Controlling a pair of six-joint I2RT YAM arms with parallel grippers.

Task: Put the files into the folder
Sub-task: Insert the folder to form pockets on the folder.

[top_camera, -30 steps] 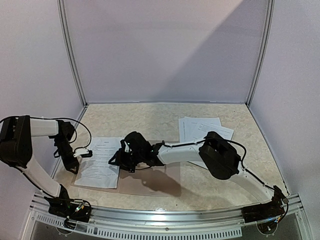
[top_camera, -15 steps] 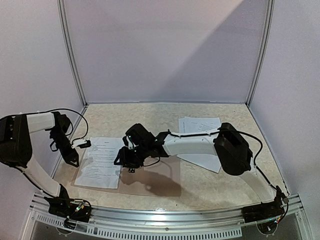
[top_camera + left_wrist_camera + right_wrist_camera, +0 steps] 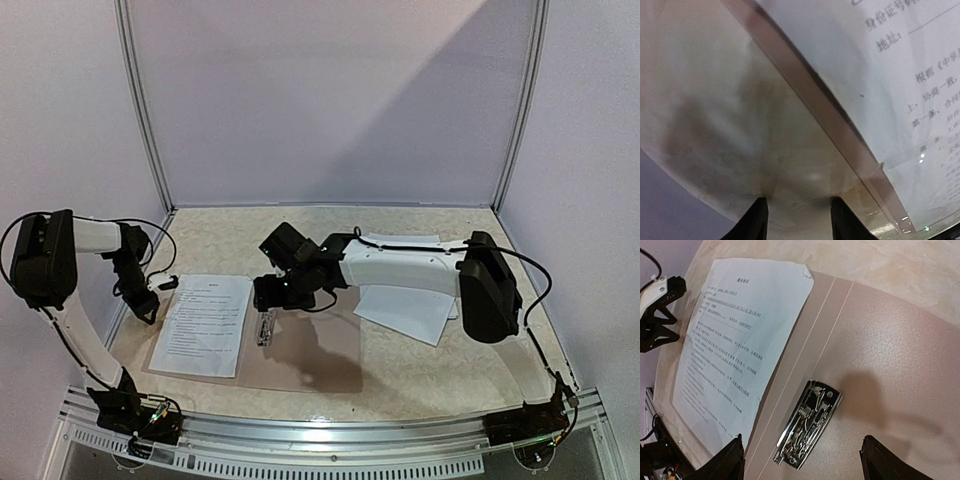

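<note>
The folder point(image 3: 318, 362) lies open and flat near the front of the tabletop point(image 3: 440, 372). One printed sheet point(image 3: 205, 325) rests on its left half, and the metal clip point(image 3: 267, 328) sits on the right half, just beside the spine. The right arm's fingers point(image 3: 268, 302) hang over that clip, spread wide and holding nothing. Off the folder's left edge, the left arm's fingers point(image 3: 148, 305) are low over the bare tabletop, apart with nothing between them. Farther back on the right, more loose sheets point(image 3: 410, 312) lie in an untidy stack, partly under the right arm.
</note>
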